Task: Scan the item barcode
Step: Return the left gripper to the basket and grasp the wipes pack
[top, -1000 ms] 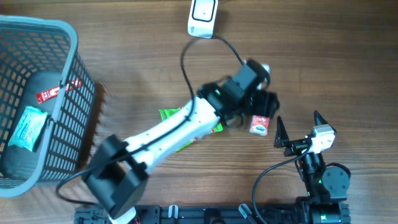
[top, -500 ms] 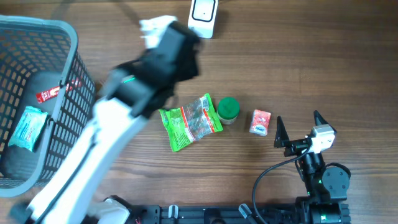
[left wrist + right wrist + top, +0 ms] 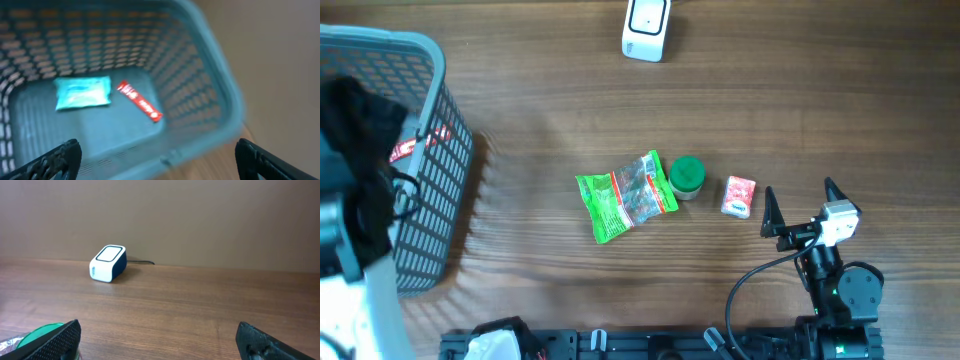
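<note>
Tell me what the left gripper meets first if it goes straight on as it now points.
The left gripper would likely meet the basket floor near the red stick packet; depth is unclear.

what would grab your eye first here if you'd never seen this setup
The big grey-blue basket at the table's left, where the open left gripper hovers above a teal packet and a red stick inside. Then the row mid-table: green snack bag, green-lidded jar, pink packet, with a white scanner beyond.
</note>
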You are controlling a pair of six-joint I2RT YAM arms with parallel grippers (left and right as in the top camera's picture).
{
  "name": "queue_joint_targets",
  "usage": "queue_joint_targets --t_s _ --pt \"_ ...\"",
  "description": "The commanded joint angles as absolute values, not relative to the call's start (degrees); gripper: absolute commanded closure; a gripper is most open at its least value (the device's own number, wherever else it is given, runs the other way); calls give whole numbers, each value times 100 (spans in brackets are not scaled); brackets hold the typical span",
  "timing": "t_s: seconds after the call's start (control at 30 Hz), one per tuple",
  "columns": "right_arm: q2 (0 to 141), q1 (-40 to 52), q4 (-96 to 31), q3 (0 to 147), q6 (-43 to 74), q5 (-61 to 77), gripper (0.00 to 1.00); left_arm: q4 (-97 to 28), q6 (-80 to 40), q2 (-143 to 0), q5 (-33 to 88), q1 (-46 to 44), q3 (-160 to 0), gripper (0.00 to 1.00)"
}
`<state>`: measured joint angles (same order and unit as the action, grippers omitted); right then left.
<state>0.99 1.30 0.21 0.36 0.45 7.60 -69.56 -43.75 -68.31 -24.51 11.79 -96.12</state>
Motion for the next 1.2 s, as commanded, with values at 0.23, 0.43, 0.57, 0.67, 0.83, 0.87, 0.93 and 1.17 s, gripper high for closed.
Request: queue_joint_targets --t_s 0.23,0.43,0.57,0.67,0.83,0.87,0.93,1.17 --pt "71 126 43 30 150 709 0 -6281 -4567 -8984 -819 3212 -8399 6" --pt "71 126 40 30 150 709 0 -6184 -5214 -9804 -819 3579 -8379 2" --pt "71 126 43 30 150 709 0 -5924 -5293 -10274 -1011 3776 -8217 0" --pt "71 126 43 30 148 709 0 -5701 -5247 -10663 -1190 3804 -8154 0" --pt "71 126 43 30 148 709 0 -5205 -4950 -11144 -1236 3809 -8154 0" --pt "71 126 43 30 148 709 1 -5170 -4952 -11187 -1260 3813 -8154 0" --pt "71 126 43 30 150 709 0 -5083 -4952 -11255 -1319 3820 -8154 0" --pt "71 126 43 30 150 709 0 -4906 -4989 -11295 -1660 3892 -8152 6"
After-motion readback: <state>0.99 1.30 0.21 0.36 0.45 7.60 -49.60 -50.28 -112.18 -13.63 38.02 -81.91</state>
